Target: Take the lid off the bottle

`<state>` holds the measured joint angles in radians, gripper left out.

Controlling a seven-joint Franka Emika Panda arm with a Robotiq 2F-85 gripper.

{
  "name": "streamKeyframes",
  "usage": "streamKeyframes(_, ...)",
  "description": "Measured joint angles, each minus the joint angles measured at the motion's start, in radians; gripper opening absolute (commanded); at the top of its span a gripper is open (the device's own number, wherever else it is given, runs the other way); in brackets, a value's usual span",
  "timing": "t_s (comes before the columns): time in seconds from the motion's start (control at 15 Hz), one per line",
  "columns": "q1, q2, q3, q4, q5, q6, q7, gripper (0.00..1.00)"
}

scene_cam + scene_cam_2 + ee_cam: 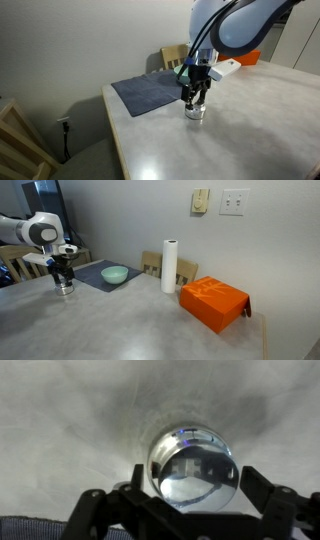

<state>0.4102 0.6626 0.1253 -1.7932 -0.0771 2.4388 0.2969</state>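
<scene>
The bottle [195, 113] is a short silvery jar standing on the light table; it shows in both exterior views [66, 286]. Its round shiny lid [193, 465] fills the middle of the wrist view and sits on the jar. My gripper [196, 98] points straight down over it, also seen in an exterior view [64, 275]. In the wrist view the gripper [193, 488] has one finger on each side of the lid, with a thin gap at each side. The fingers are open around the lid and hold nothing.
A grey cloth [148, 92] lies just behind the jar, with a teal bowl [114, 275] on it. A tall white cylinder [169, 265] and an orange box [214, 302] stand further along the table. A wooden chair [20, 140] is beside the table edge.
</scene>
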Motion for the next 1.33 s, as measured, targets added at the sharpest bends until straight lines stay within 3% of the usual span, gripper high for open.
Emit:
streamKeyframes(0.2, 0.000, -0.006, -0.001, 0.001, 0.000, 0.000, 0.000, 0.65)
streamKeyframes(0.4, 0.000, -0.016, -0.001, 0.001, -0.001, 0.000, 0.001, 0.74)
streamKeyframes(0.53, 0.000, -0.017, -0.001, 0.000, -0.001, 0.000, 0.002, 0.72)
streamKeyframes(0.6, 0.000, -0.017, -0.001, 0.000, -0.001, 0.000, 0.002, 0.67)
streamKeyframes(0.67, 0.000, -0.017, -0.002, 0.000, -0.001, 0.000, 0.003, 0.52)
streamKeyframes(0.73, 0.000, -0.018, -0.002, 0.000, -0.002, 0.001, 0.004, 0.45)
streamKeyframes(1.33, 0.038, -0.087, -0.029, -0.009, -0.109, 0.002, 0.084, 0.44)
